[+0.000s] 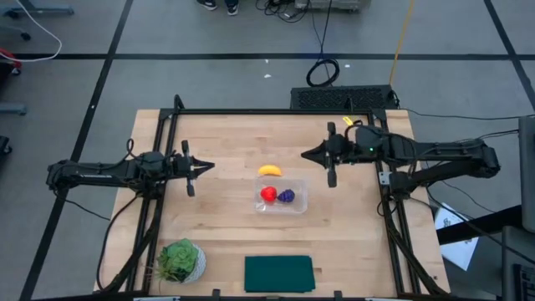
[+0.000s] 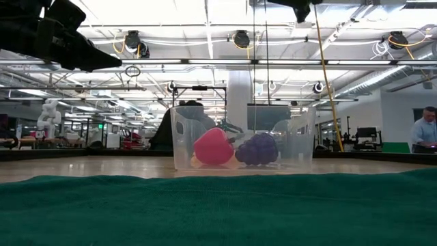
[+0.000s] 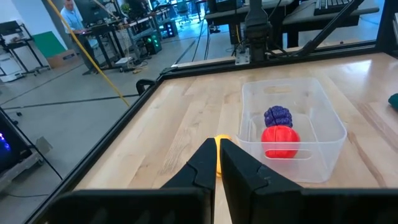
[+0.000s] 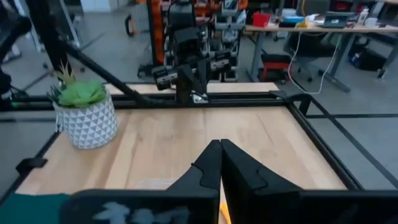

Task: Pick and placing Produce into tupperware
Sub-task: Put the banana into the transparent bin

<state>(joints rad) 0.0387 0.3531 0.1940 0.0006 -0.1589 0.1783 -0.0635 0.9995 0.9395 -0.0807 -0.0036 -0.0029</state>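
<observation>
The clear tupperware stands at the table's middle. Inside it lie the red round fruit and the purple grape cluster, also seen in the low view. The yellow banana lies on the table just beyond the tupperware's far wall. My left gripper is shut and empty, above the table left of the banana. My right gripper is shut and empty, above the table to the banana's far right. In the left wrist view the shut fingers hide most of the banana.
A potted green plant stands at the near left. A dark green flat cloth lies at the near edge and fills the low view's foreground. A black frame runs along the table's far edge and sides.
</observation>
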